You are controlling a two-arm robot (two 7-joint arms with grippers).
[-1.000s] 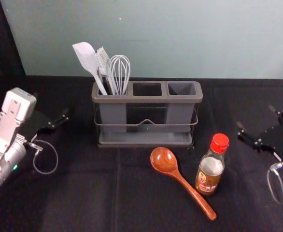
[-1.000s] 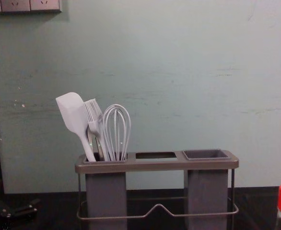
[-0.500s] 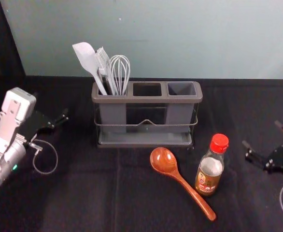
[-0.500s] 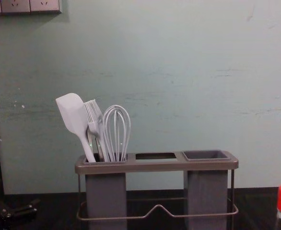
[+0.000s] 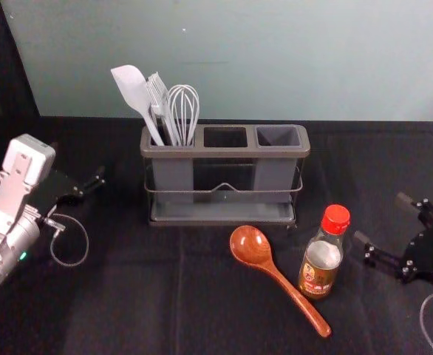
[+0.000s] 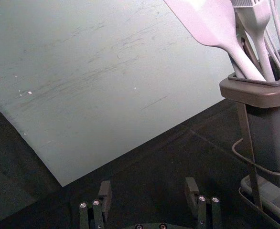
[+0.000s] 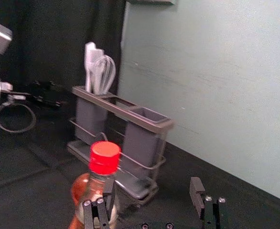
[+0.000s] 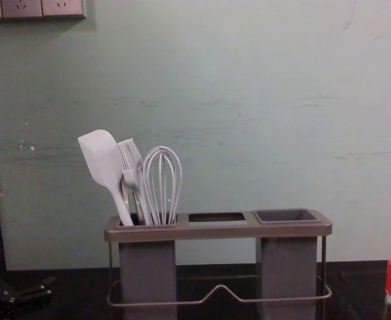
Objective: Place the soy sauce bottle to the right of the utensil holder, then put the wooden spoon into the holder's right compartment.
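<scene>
- Currently parked to the left of the grey, wire-framed utensil holder (image 5: pixel 224 152): left gripper (image 6: pixel 148 187), fingers spread wide.
- To the right of the holder and nearer the robot: right gripper (image 5: pixel 382 218), fingers wide apart with nothing held; probably lining up for a grasp.
- In front of the holder's right end, upright: red-capped, clear glass soy sauce bottle (image 5: pixel 322 255) with a brown label.
- Likely the heavier load, stiff, smooth and a little slippery; best taken around the labelled body, below the taper, with a firm, even squeeze. Avoid pinching the cap, for fear of swinging or tipping.
- Lying in front of the holder, bowl towards it and handle slanting off to the right, close by the bottle: glossy, reddish-brown wooden spoon (image 5: pixel 279 277). Take care not to knock it while closing on the glass.
- Next, as a judgement: lift slightly, carry clear to the holder's right side, set down flat, then let go.
- Afterwards, expect a light, rigid spoon, prone to rolling on its rounded bowl; grip mid-handle, tilt upright and lower handle first into the holder's square grey right compartment (image 5: pixel 278 135).
</scene>
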